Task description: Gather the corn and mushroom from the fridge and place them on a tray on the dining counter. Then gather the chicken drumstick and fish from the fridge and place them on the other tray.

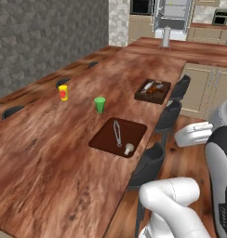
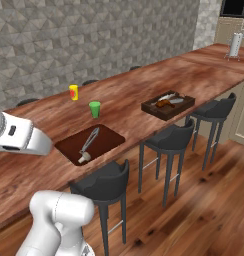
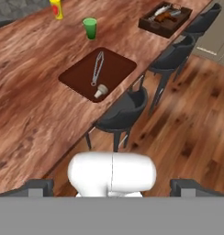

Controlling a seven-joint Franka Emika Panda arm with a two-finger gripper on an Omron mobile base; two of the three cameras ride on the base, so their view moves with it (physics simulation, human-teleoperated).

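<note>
The two dark fingertips of the claw [image 3: 112, 188] are seen spread wide apart at the bottom corners of the hand view, with nothing between them; the claw is held well back from the counter, above the wooden floor and the stools.

On the long reddish wooden dining counter [image 1: 50, 158], a flat dark brown tray [image 1: 118, 136] is laid near the edge. A pair of silvery tongs [image 1: 117, 132] and a small pale mushroom [image 1: 129, 148] are contained in it, the mushroom just beside the tongs' end.

Further along, a second, deeper dark brown tray [image 1: 153, 91] is set, in which a brown chicken drumstick [image 1: 155, 89] and a silvery fish [image 1: 148, 86] are held side by side.

A green cup [image 1: 100, 104] and a yellow bottle [image 1: 63, 92] are placed behind the first tray.

The white arm is folded low beside the black stools [image 2: 105, 186].
</note>
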